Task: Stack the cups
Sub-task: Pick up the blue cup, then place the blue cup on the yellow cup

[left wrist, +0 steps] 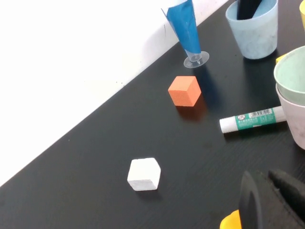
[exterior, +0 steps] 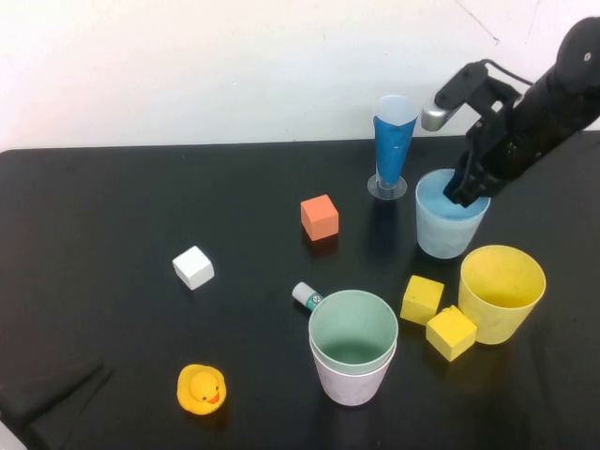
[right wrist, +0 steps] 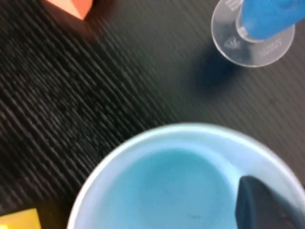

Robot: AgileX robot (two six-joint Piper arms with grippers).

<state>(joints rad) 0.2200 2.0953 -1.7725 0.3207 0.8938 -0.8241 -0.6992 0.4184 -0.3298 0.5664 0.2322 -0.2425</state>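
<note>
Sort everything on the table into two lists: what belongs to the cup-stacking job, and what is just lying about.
Job: green cup nested in pink cup; blue cup with right gripper inside; yellow cup; left gripper parked.

Clutter: cone cup, orange cube, white cube, yellow cubes, duck, glue stick.

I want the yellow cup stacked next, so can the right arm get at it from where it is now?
Probably yes, once freed. The right gripper is dipped into the light blue cup, one finger inside its rim. The yellow cup stands just nearer, upright; only the two yellow blocks crowd one side. The left gripper is parked far off.
</note>
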